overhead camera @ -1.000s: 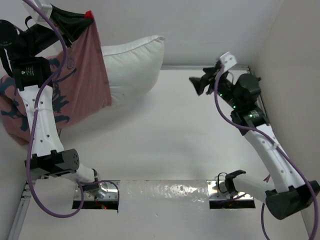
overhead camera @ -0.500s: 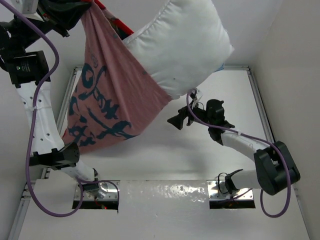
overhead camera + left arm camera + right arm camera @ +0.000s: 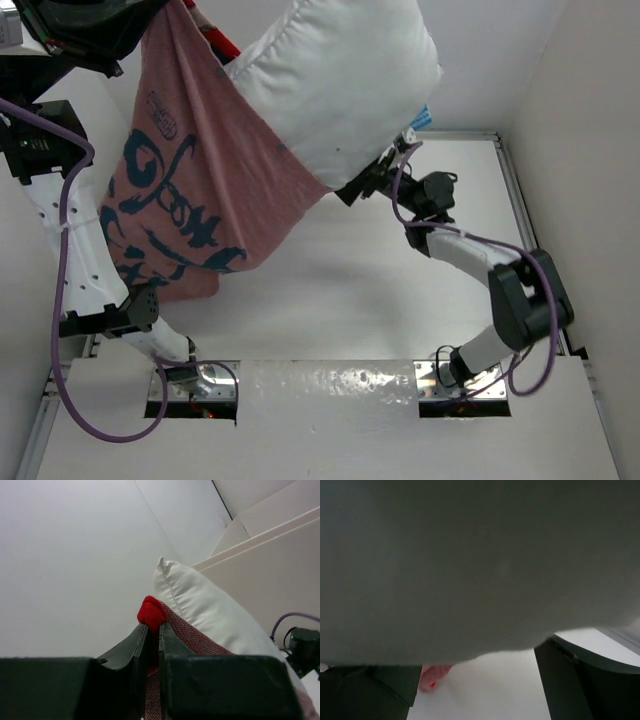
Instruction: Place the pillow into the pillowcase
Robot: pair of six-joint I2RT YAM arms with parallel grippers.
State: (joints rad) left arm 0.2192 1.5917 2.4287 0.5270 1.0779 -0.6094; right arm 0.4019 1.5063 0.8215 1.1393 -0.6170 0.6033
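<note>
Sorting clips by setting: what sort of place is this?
Probably a robotics lab cell: white table walled by white panels, left arm and right arm bolted at its edge, handling pillow and pillowcase.

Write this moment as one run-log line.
left gripper: shut on pillowcase edge, high | right gripper: open, under pillow | pillow: partly inside pillowcase

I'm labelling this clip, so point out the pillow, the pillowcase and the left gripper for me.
pillow (image 3: 340, 85): top external view, middle of its exposed white face.
pillowcase (image 3: 235, 175): top external view, pink cloth beside the dark lettering.
left gripper (image 3: 152, 628): left wrist view, between fingertips pinching the red edge.
</note>
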